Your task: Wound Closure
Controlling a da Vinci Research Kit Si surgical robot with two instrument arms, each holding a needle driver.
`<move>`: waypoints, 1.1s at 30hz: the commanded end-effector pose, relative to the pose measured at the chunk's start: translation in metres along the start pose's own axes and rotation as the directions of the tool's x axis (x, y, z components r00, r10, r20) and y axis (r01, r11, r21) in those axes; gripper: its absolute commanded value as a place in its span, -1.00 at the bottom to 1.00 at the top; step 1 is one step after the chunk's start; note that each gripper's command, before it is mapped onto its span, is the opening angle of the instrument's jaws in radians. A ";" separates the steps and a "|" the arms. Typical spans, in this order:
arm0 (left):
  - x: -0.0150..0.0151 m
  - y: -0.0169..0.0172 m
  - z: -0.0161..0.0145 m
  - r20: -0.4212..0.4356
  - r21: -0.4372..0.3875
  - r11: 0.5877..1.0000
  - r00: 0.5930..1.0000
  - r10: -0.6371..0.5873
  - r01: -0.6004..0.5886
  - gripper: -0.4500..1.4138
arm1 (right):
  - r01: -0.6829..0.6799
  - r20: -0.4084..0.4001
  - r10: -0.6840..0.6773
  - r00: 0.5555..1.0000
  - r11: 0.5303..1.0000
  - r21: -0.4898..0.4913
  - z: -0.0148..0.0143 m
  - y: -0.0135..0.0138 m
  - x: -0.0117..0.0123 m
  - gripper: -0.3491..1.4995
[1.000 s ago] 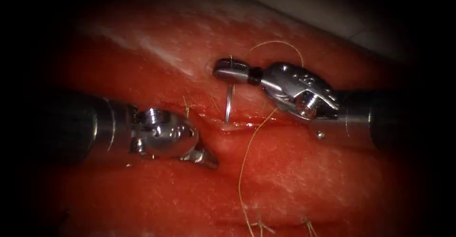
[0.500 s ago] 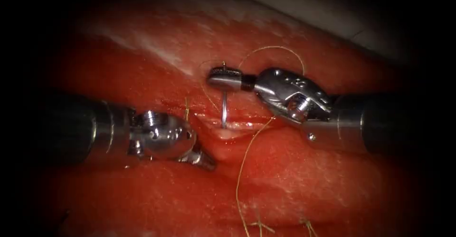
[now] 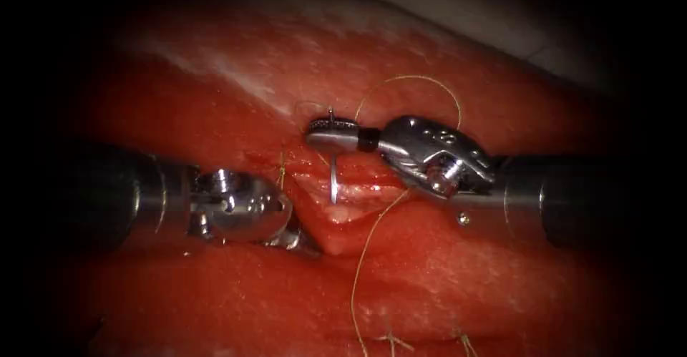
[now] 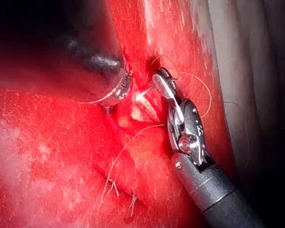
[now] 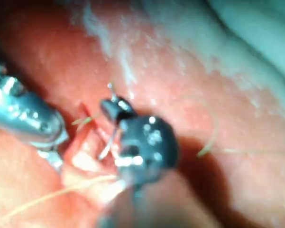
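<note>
my right tool (image 3: 330,134) has its jaws clamped on the needle (image 3: 333,178) near its thread end, the curve hanging with its point at the open cut (image 3: 343,210) in the tissue (image 3: 444,271). my left tool (image 3: 297,239) presses the cut's left edge; i can't tell its jaws. thread (image 3: 361,264) trails toward me.

Beyond the far edge you have a pale grey surface (image 3: 501,21) running across the endoscope view; it appears again as a light band (image 5: 256,28) in the right wrist view, and as grey folds (image 4: 246,71) in the left wrist view
</note>
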 end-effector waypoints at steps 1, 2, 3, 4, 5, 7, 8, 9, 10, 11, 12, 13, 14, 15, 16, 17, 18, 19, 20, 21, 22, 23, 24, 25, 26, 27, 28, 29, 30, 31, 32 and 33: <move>-0.0001 -0.0001 0.0009 0.000 -0.002 1.000 1.000 0.000 0.000 -0.84 | 0.004 0.012 -0.004 1.000 1.000 0.011 0.0009 -0.0002 -0.0001 -1.00; -0.0001 -0.0001 0.0008 0.000 -0.002 1.000 1.000 0.000 0.000 -0.84 | 0.005 0.019 -0.005 1.000 1.000 0.016 0.0009 -0.0003 -0.0002 -1.00; -0.0001 -0.0001 0.0008 0.000 -0.002 1.000 1.000 0.000 0.000 -0.84 | 0.000 0.025 0.000 1.000 1.000 0.024 0.0009 -0.0003 -0.0002 -1.00; -0.0002 -0.0001 0.0008 0.000 -0.002 1.000 1.000 0.000 0.000 -0.84 | 0.001 0.034 -0.002 0.999 0.999 0.037 0.0008 -0.0005 -0.0002 -1.00; -0.0002 -0.0002 0.0008 0.000 -0.002 1.000 1.000 0.000 0.000 -0.84 | -0.005 0.043 0.003 0.999 0.999 0.044 0.0008 -0.0005 -0.0003 -1.00; -0.0002 -0.0001 0.0007 0.000 -0.003 1.000 1.000 0.000 0.000 -0.84 | -0.002 0.056 -0.001 0.998 0.999 0.052 0.0007 -0.0009 -0.0005 -1.00; -0.0002 -0.0001 0.0007 0.000 -0.003 1.000 1.000 0.000 0.000 -0.84 | -0.008 0.057 0.005 0.998 0.999 0.054 0.0007 -0.0009 -0.0005 -1.00; -0.0002 -0.0002 0.0007 0.000 -0.003 1.000 1.000 0.000 0.000 -0.84 | -0.007 0.056 0.004 0.998 0.999 0.052 0.0007 -0.0010 -0.0005 -1.00; -0.0002 -0.0002 0.0007 0.000 -0.003 1.000 1.000 0.000 0.000 -0.84 | -0.013 0.060 0.010 0.998 0.999 0.051 0.0007 -0.0010 -0.0006 -1.00; -0.0002 -0.0002 0.0007 0.000 -0.003 1.000 1.000 0.000 0.000 -0.84 | -0.013 0.060 0.010 0.998 0.999 0.052 0.0007 -0.0011 -0.0006 -1.00; -0.0002 -0.0002 0.0007 0.000 -0.003 1.000 1.000 0.001 -0.001 -0.84 | -0.019 0.061 0.015 0.998 0.998 0.052 0.0007 -0.0011 -0.0006 -1.00; -0.0002 -0.0001 0.0006 0.000 -0.003 1.000 1.000 0.001 -0.001 -0.84 | -0.019 0.062 0.015 0.998 0.998 0.053 0.0006 -0.0012 -0.0007 -1.00; -0.0003 -0.0001 0.0006 0.000 -0.004 1.000 1.000 0.001 -0.001 -0.84 | -0.025 0.063 0.022 0.998 0.998 0.054 0.0005 -0.0014 -0.0007 -1.00; -0.0003 -0.0001 0.0006 0.000 -0.004 1.000 1.000 0.001 -0.001 -0.84 | -0.026 0.064 0.022 0.998 0.998 0.056 0.0004 -0.0015 -0.0006 -1.00; -0.0003 -0.0001 0.0005 0.000 -0.004 1.000 1.000 0.001 -0.001 -0.84 | -0.030 0.059 0.028 0.998 0.999 0.043 -0.0001 -0.0018 -0.0002 -1.00; -0.0003 -0.0001 0.0005 0.000 -0.004 1.000 1.000 0.001 -0.001 -0.84 | -0.032 0.050 0.030 0.998 0.999 0.031 -0.0002 -0.0017 0.0001 -1.00; -0.0003 -0.0001 0.0005 0.000 -0.004 1.000 1.000 0.001 -0.001 -0.84 | -0.033 0.043 0.032 0.999 0.999 0.020 -0.0003 -0.0016 0.0004 -1.00; -0.0003 -0.0001 0.0005 -0.001 -0.004 1.000 1.000 0.000 0.000 -0.84 | -0.033 0.036 0.033 0.999 0.999 0.011 -0.0003 -0.0013 0.0006 -1.00; -0.0002 -0.0001 0.0005 -0.001 -0.004 1.000 1.000 0.000 0.000 -0.84 | -0.032 0.025 0.032 0.999 0.999 -0.004 -0.0002 -0.0008 0.0007 -1.00; -0.0002 0.0000 0.0005 -0.001 -0.003 1.000 1.000 -0.001 0.001 -0.84 | -0.063 0.006 0.063 0.998 0.998 -0.025 0.0001 0.0003 0.0008 -1.00; -0.0002 0.0000 0.0005 -0.001 -0.003 1.000 1.000 -0.001 0.001 -0.84 | -0.072 0.002 0.073 0.997 0.997 -0.028 0.0003 0.0008 0.0008 -1.00; -0.0001 0.0001 0.0005 -0.001 -0.003 1.000 1.000 -0.001 0.001 -0.84 | -0.082 -0.004 0.082 0.997 0.996 -0.033 0.0004 0.0013 0.0007 -1.00; -0.0001 0.0001 0.0005 -0.001 -0.004 1.000 1.000 -0.001 0.001 -0.84 | -0.102 -0.010 0.102 0.995 0.994 -0.036 0.0005 0.0019 0.0006 -1.00; -0.0001 0.0002 0.0004 -0.001 -0.004 1.000 1.000 -0.002 0.002 -0.84 | -0.123 -0.012 0.122 0.992 0.992 -0.036 0.0006 0.0022 0.0005 -1.00; 0.0000 0.0003 0.0002 -0.002 -0.006 1.000 1.000 -0.002 0.002 -0.82 | -0.188 -0.018 0.188 0.982 0.982 -0.030 0.0006 0.0026 0.0001 -1.00; 0.0000 0.0003 0.0001 -0.002 -0.006 1.000 1.000 -0.002 0.002 -0.81 | -0.234 -0.021 0.233 0.972 0.972 -0.028 0.0006 0.0026 0.0000 -1.00; 0.0001 0.0003 0.0000 -0.002 -0.007 1.000 1.000 -0.003 0.003 -0.79 | -0.268 -0.025 0.267 0.963 0.963 -0.024 0.0006 0.0025 -0.0001 -1.00; 0.0002 0.0003 -0.0002 -0.003 -0.009 1.000 1.000 -0.004 0.004 -0.74 | -0.347 -0.022 0.347 0.938 0.938 -0.005 0.0007 0.0020 -0.0004 -1.00; 0.0003 0.0003 -0.0002 -0.005 -0.006 1.000 1.000 -0.005 0.005 -0.72 | -0.391 -0.018 0.391 0.920 0.920 0.007 0.0007 0.0018 -0.0005 -1.00; 0.0003 0.0002 -0.0003 -0.006 -0.004 1.000 1.000 -0.005 0.005 -0.72 | -0.418 -0.011 0.418 0.908 0.908 0.019 0.0008 0.0016 -0.0006 -1.00; 0.0004 0.0002 -0.0004 -0.010 0.000 1.000 1.000 -0.007 0.007 -0.72 | -0.444 -0.001 0.445 0.896 0.895 0.029 0.0009 0.0014 -0.0007 -1.00; 0.0005 0.0002 -0.0005 -0.012 0.003 1.000 1.000 -0.008 0.008 -0.72 | -0.476 0.011 0.476 0.880 0.879 0.039 0.0010 0.0012 -0.0009 -1.00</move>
